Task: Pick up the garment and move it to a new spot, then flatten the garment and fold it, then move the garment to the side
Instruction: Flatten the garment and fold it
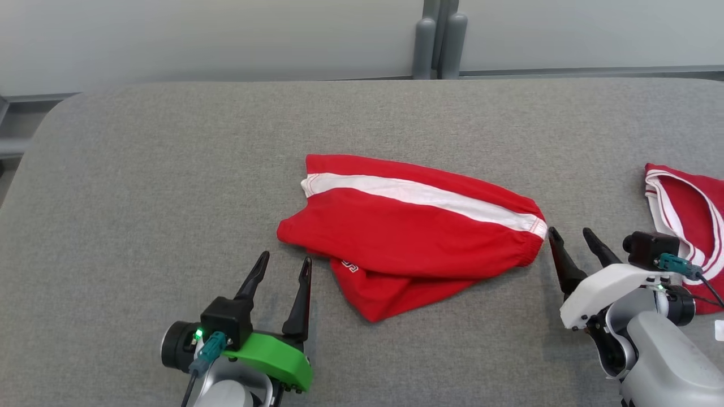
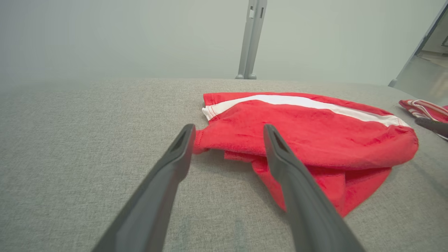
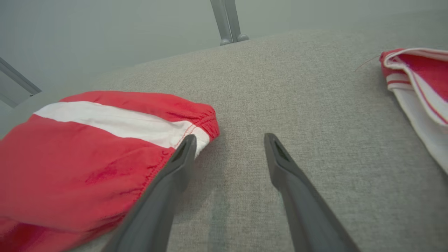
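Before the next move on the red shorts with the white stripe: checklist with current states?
1. ok: left gripper open, holding nothing.
2. ok: right gripper open, holding nothing.
3. cannot tell: right gripper clear of the red shorts with white stripe; one finger sits at their gathered edge.
4. not ok: shorts folded evenly; lower layer pokes out askew.
5. ok: second red-and-white garment lies apart from the shorts.
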You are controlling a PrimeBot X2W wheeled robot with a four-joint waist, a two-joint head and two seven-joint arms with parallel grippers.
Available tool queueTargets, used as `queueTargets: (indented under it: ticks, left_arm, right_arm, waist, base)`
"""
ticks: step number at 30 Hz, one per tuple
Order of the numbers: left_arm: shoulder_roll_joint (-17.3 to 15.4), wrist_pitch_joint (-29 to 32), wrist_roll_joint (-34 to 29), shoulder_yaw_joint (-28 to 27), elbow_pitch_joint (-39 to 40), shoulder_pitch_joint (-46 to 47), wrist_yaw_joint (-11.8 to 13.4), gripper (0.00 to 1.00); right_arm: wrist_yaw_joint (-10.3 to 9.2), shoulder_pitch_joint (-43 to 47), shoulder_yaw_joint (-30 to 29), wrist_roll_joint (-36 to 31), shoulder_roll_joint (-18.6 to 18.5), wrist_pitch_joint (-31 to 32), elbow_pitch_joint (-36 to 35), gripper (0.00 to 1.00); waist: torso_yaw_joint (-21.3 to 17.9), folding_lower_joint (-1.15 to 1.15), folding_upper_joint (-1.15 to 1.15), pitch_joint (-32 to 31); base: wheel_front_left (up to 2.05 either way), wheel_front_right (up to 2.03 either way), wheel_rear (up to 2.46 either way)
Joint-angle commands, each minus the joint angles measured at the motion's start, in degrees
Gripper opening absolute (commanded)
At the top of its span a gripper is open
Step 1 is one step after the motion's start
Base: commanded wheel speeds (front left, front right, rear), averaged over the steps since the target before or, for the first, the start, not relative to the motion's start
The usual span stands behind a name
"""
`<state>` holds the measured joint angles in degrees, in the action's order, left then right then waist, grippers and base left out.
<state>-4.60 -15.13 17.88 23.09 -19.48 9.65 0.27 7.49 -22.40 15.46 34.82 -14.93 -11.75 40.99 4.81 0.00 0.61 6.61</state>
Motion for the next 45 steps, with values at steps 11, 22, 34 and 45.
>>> queueTargets:
  ticks: [11,22,34,45]
  left_arm:
    - [-2.78,0.44,1.87,-2.66,2.04,-1.29,1.49,1.00]
    - [-5.00,1.83,3.59,-5.43,6.13,-5.25,4.09,1.00]
    - [-6.42,2.03,5.63,-7.49,9.99,-11.00,6.35,1.00]
    - [-6.81,2.45,5.87,-7.27,11.52,-11.31,6.92,1.00]
  right_arm:
    - [0.00,5.01,-2.78,-6.80,0.66,-2.50,-12.55,1.00]
    - [0.01,15.13,-10.46,-17.08,6.53,1.10,-31.17,1.00]
    - [0.01,22.54,-13.33,-21.59,11.29,5.75,-40.01,1.00]
    - [0.01,22.80,-13.91,-21.90,11.89,6.46,-39.08,1.00]
  waist:
    - [-4.81,0.00,-0.61,-5.17]
    - [-5.08,0.00,-0.61,-7.81]
    - [-4.35,0.00,-0.61,-8.10]
    - [-3.68,0.00,-0.61,-7.84]
  base:
    - [0.00,0.00,0.00]
    - [0.00,0.00,0.00]
    - [0.00,0.00,0.00]
    - [0.00,0.00,0.00]
